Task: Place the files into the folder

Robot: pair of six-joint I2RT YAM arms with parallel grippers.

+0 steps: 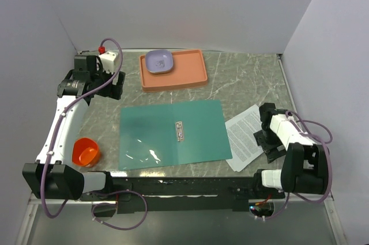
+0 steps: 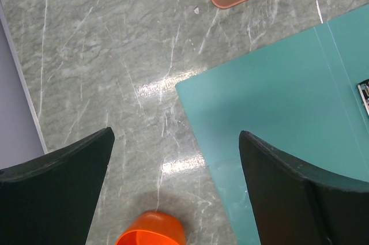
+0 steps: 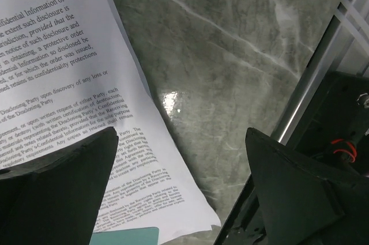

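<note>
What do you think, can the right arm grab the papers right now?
Probably yes. The right pincer hangs open just over the edge of the printed sheets, and only the folder's edge lies on top of them. They are flat on the table, so pinching one up may be fiddly.

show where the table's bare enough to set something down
Widest bare marble lies far right, bordered by the orange tray, the files and the right wall. A narrower strip runs between tray and folder. Crowded: near left by the orange cup, near right around the files.
</note>
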